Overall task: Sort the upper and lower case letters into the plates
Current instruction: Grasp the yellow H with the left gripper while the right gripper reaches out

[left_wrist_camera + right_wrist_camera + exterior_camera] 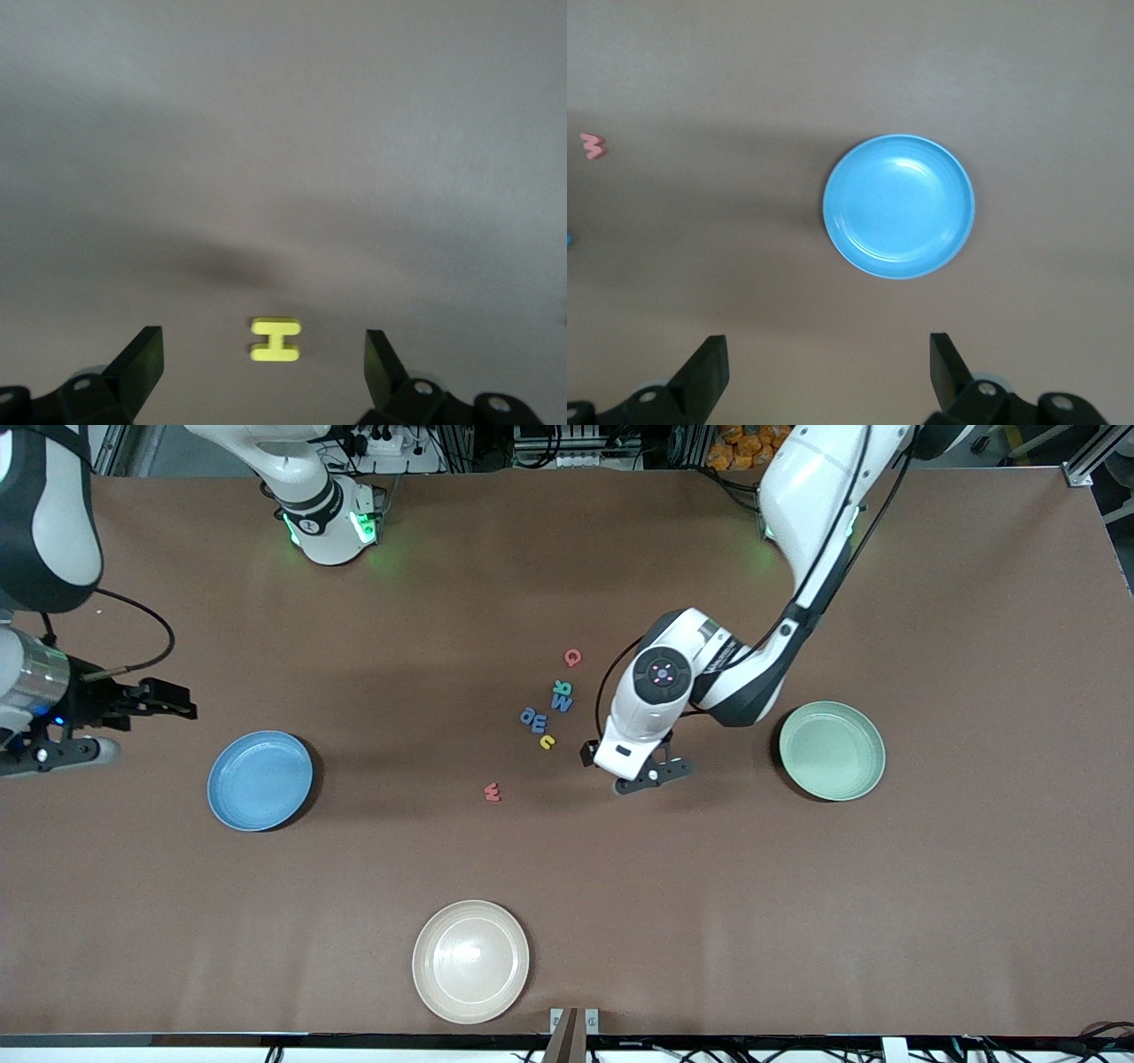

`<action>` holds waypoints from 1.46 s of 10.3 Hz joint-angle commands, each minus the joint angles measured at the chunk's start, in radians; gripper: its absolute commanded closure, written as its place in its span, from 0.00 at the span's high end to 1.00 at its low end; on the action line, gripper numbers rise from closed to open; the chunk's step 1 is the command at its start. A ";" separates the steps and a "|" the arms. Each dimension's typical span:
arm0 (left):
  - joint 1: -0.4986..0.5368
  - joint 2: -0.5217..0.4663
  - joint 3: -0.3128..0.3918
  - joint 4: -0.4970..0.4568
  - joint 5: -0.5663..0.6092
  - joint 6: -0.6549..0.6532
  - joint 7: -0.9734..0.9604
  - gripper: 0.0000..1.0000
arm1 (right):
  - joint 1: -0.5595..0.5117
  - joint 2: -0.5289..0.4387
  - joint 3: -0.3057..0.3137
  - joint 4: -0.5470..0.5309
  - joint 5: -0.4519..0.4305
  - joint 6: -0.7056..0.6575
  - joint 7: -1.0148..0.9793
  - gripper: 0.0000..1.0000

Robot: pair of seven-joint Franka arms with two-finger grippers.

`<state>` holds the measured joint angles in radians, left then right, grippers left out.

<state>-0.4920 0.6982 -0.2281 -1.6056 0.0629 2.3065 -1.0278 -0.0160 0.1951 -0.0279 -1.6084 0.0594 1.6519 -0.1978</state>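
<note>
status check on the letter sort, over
Left gripper open, low over yellow H. Right gripper open, moving high up near the blue plate. Blue plate and green plate empty, other letters loose mid-table. Nothing in the way.

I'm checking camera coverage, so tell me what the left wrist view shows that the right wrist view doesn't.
Only the left wrist view shows a yellow letter H lying flat on the table, framed between the open left gripper. Only the right wrist view shows the blue plate, empty, and a red letter apart from it, with the open right gripper holding nothing. Both show bare brown table.
</note>
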 commanded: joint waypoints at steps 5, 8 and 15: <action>-0.071 0.109 0.013 -0.002 0.198 0.094 -0.233 1.00 | 0.099 0.124 0.000 0.007 0.031 0.103 0.063 1.00; -0.072 0.112 0.013 -0.002 0.198 0.094 -0.252 0.79 | 0.143 0.145 0.000 0.004 0.042 0.121 0.064 1.00; -0.040 0.092 0.012 0.013 0.193 0.032 -0.152 0.00 | 0.315 0.181 0.000 -0.008 0.083 0.186 0.152 1.00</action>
<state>-0.5490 0.8015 -0.2204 -1.5971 0.2347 2.3811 -1.2156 0.2621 0.3619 -0.0225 -1.6168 0.1202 1.8099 -0.0735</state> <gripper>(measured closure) 0.599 0.000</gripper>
